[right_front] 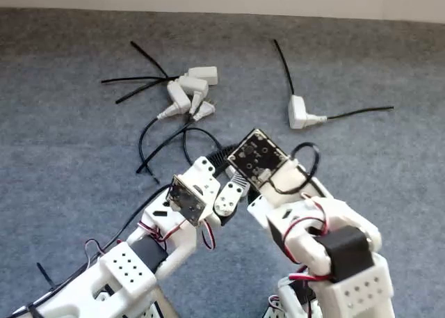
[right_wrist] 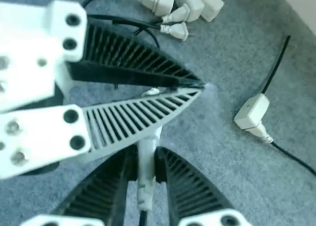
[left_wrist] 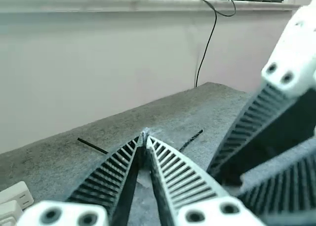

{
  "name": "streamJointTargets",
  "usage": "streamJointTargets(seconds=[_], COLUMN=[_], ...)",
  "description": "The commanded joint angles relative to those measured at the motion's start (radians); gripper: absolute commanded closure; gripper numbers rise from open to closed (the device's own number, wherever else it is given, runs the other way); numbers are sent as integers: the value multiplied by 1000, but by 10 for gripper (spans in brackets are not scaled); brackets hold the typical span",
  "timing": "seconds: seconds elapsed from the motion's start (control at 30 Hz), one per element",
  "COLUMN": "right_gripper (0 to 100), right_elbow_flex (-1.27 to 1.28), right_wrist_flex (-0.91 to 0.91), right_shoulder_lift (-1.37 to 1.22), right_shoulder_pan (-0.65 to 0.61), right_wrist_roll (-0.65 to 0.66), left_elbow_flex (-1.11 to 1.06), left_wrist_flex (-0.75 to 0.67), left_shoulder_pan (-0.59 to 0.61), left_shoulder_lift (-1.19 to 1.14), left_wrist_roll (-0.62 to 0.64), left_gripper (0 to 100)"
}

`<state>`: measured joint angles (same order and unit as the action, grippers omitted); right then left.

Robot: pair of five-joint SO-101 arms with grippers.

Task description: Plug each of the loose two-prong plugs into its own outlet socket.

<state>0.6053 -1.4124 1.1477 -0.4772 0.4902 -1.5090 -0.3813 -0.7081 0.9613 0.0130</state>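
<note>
While the right gripper (right_wrist: 145, 154) is pinching a plug (right_wrist: 145, 184) between its fingers well above the worktop (right_front: 69, 123), the left gripper (left_wrist: 144, 137) is sitting just beside it. The left fingers are pressed together at the tips, gripping nothing that can be made out. The sockets (right_front: 198, 81) are lying in a cluster beyond both arms, with loose plugs (right_wrist: 175, 30) touching them. A lone socket (right_wrist: 253, 110), well apart, is seemingly carrying a plug already.

Judgement: the step is calling for the prongs to be squared to the slots before any push. The sockets are looking light and unfixed, so one is likely to be sliding away under pressure. The left fingers are better employed opening and bracing the chosen block from behind. The tangled cables (right_front: 163, 140) are posing a snag risk.
</note>
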Motion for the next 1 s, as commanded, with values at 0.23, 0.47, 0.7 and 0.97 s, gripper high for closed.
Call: streamJointTargets(seconds=[0.23, 0.47, 0.7, 0.97], right_gripper=[991, 991, 991, 985], right_elbow_flex=[-186, -183, -182, -182], right_wrist_flex=[-36, -38, -108, -200], right_shoulder_lift=[12, 8, 4, 4], right_shoulder_pan=[-7, -1, 18, 300], right_wrist_roll=[-11, -8, -12, -172], left_elbow_flex=[-10, -8, 36, 467], left_wrist_flex=[0, 0, 57, 827], left_shoulder_pan=[-25, 2, 168, 113], left_shoulder_lift=[-10, -10, -10, -124], left_wrist_roll=[0, -2, 94, 230], left_gripper=[993, 993, 989, 934])
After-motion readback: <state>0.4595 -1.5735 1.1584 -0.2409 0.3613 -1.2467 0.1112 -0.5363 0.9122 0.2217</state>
